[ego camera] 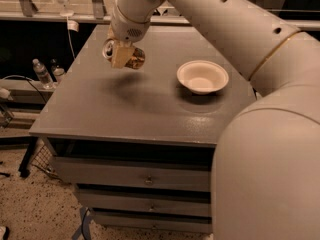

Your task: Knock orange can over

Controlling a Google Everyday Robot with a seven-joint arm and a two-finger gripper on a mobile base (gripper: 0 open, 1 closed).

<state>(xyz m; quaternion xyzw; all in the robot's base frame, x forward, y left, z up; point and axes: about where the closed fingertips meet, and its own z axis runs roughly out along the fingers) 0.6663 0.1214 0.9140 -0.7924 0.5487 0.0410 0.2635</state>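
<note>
The orange can (135,58) lies on its side in the air above the far left part of the grey table (150,111), with its silver top facing left. My gripper (121,55) reaches down from the top of the view and is shut on the can, with a pale finger across its front. The can's shadow falls on the tabletop just below it.
A white round bowl (202,76) stands on the table to the right of the can. The table has drawers (145,179) in its front. Bottles (43,72) stand on a low shelf at the left. My arm fills the right side.
</note>
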